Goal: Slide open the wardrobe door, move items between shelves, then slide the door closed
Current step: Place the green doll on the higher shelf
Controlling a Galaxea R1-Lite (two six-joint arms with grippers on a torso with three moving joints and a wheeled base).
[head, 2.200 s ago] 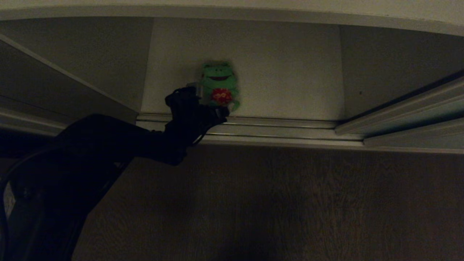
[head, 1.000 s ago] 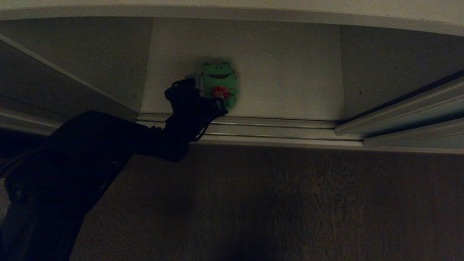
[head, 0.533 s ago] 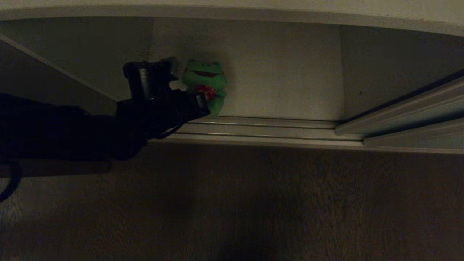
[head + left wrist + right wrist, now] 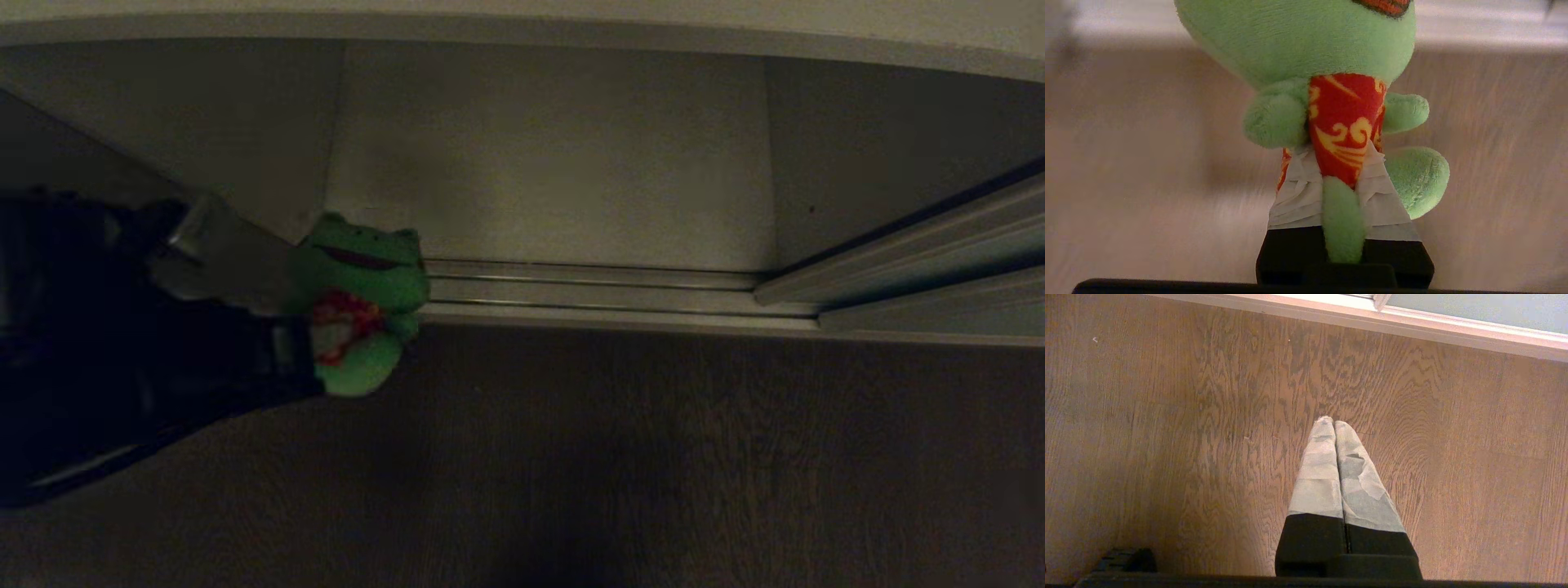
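Wood-grain floor (image 4: 653, 457) fills the near part of the head view, dark. Right gripper (image 4: 1333, 424) hangs parked over that floor, taped fingers (image 4: 1318, 473) pressed flat together, nothing between them.

Left gripper (image 4: 326, 335) sits at the left of the head view, out in front of the wardrobe, above the floor just short of the sliding track (image 4: 596, 290). Its fingers are pinched narrow on the frog (image 4: 363, 302), a green plush in a red shirt with yellow swirls. Left wrist view: taped fingers (image 4: 1298, 200) clamp the shirt and lower body from both sides, one green leg hanging down between them, frog (image 4: 1306, 49) head pointing away from the wrist. Frog is clear of any surface, carried in the air.

Beyond the track: bottom shelf (image 4: 555, 163) of the open compartment, pale board. Sliding wardrobe door (image 4: 922, 245) shows at the far right, its lower edge in the track.
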